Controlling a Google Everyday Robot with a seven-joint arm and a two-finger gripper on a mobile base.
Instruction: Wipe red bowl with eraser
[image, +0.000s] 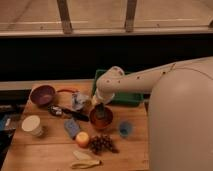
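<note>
The red bowl (102, 121) stands near the middle of the wooden table (50, 150). My gripper (100, 110) hangs from the white arm and points straight down into the bowl. It is shut on a small dark block, the eraser (100, 113), whose lower end sits inside the bowl against its shiny inside. Most of the eraser is hidden by the fingers.
A purple bowl (42, 94) sits at the far left, a white cup (32, 125) at the front left. A black-handled tool (70, 113), blue-grey pad (71, 128), orange fruit (82, 138), grapes (101, 144), banana (85, 161) and blue cup (125, 129) surround the red bowl. A green tray (127, 97) lies behind.
</note>
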